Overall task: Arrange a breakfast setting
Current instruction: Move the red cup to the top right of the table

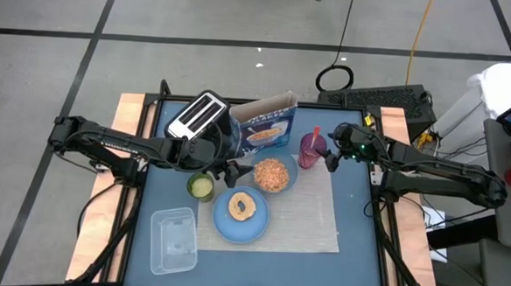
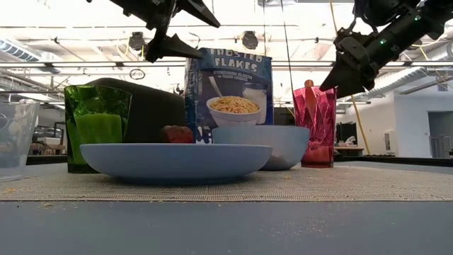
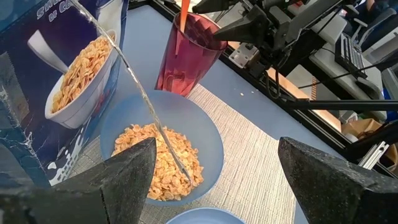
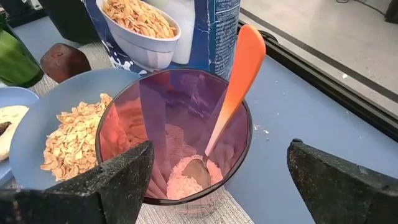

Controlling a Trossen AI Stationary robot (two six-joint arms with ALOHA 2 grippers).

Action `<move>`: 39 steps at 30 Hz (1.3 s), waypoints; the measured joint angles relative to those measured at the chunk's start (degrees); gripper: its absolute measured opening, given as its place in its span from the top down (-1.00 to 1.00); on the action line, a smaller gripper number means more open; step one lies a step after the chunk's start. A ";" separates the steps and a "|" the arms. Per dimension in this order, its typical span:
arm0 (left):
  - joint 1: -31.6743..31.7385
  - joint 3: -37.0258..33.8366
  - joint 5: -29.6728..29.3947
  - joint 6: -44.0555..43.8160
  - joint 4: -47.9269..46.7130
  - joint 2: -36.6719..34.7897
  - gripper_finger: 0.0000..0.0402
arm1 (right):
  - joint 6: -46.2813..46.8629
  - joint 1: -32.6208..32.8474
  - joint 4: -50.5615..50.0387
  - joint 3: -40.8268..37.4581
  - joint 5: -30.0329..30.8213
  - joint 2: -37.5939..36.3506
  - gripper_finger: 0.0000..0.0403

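A blue bowl point(image 1: 272, 174) of cereal flakes sits on the beige placemat point(image 1: 308, 218), in front of the upright blue cereal box point(image 1: 265, 126). A light-blue plate point(image 1: 240, 215) holding a round piece of bread lies nearer on the mat. A purple cup point(image 1: 311, 150) stands right of the bowl; the orange-handled spoon point(image 4: 244, 59) stands in it, bowl end down, handle leaning on the rim. A dark-red fruit point(image 4: 64, 62) lies by the bowl's far left. My left gripper point(image 1: 233, 171) hovers open, left of the bowl. My right gripper point(image 1: 332, 158) hovers open, right of the cup.
A toaster point(image 1: 200, 116) stands at the far left beside the box. A green cup point(image 1: 201, 187) stands left of the plate, and a clear plastic container point(image 1: 173, 239) lies at the near left. The mat's near right part point(image 1: 312, 234) is bare.
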 joint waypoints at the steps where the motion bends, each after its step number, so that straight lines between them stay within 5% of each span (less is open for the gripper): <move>1: 0.00 0.00 0.01 0.00 0.00 0.00 -0.70 | 0.00 0.00 -0.02 0.00 0.01 0.01 -0.75; 11: 0.00 0.00 0.01 0.00 0.00 0.00 -0.70 | 2.33 0.00 0.18 0.04 -0.17 1.51 -0.66; 39: 0.00 0.00 -0.01 0.00 0.01 0.00 -0.70 | 5.98 0.02 4.62 -0.14 -0.13 7.30 0.60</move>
